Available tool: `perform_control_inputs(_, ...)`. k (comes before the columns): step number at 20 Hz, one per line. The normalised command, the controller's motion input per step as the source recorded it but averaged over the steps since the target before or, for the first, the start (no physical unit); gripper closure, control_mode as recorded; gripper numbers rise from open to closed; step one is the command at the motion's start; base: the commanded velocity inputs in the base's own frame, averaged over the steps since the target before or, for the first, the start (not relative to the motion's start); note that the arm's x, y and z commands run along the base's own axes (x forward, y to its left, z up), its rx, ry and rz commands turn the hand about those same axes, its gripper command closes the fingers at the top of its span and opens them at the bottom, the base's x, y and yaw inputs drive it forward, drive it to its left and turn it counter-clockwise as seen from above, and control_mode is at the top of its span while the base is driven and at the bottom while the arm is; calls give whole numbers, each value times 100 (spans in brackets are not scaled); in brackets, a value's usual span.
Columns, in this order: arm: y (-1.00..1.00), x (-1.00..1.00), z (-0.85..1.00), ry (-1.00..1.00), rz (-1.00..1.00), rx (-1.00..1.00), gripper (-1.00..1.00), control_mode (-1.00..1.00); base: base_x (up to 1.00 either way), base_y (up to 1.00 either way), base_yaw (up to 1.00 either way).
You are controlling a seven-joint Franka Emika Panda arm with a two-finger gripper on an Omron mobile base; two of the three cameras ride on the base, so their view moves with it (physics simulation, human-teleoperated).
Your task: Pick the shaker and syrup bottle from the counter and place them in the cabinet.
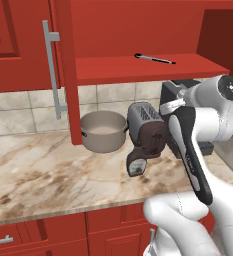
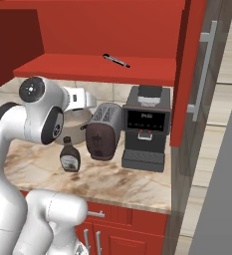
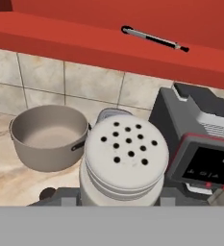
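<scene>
The jaws are closed on the shaker [image 3: 125, 161], which sits right in front of the hand camera with its perforated white cap facing the lens; the finger tips themselves are hidden behind it. From the base cameras the gripper [image 2: 85, 98] hangs above the counter [image 1: 48, 165], over the toaster and pot and below the cabinet shelf, and the shaker cannot be made out there.

One syrup bottle [image 1: 136, 163] stands upright on the counter, just in front of the toaster [image 1: 147, 127] and apart from it. In the right base view the same bottle [image 2: 69, 157] is to the left of the toaster [image 2: 103, 130].

One grey pot [image 1: 104, 131] with two dark side handles sits against the tiled wall, left of the toaster. One black coffee machine [image 2: 146, 127] stands at the right end of the counter, beside the toaster.

The cabinet [image 1: 138, 67] is open, its two doors swung out, each with one long silver bar handle [image 1: 50, 70]. On its red shelf lies one thin dark pen [image 1: 154, 59], flat and slightly slanted.

Below the counter are red drawers [image 1: 48, 232]; one small silver drawer handle [image 1: 0, 240] shows at the lower left.
</scene>
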Motion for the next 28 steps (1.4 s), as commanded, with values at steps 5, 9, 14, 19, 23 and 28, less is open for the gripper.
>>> perform_control_inputs(5,0,0,19,0,-1,3,100,-100,0,0,0)
perform_control_inputs(9,0,0,20,-2,-3,1,100,-100,0,0,0)
perform_control_inputs(14,0,0,21,-2,-6,0,100,-100,0,0,0)
perform_control_inputs(19,0,4,22,-2,-5,1,100,-100,0,0,0)
perform_control_inputs(23,0,9,18,-1,-3,3,100,-100,0,0,0)
perform_control_inputs(28,-1,9,19,0,0,5,100,-100,0,0,0)
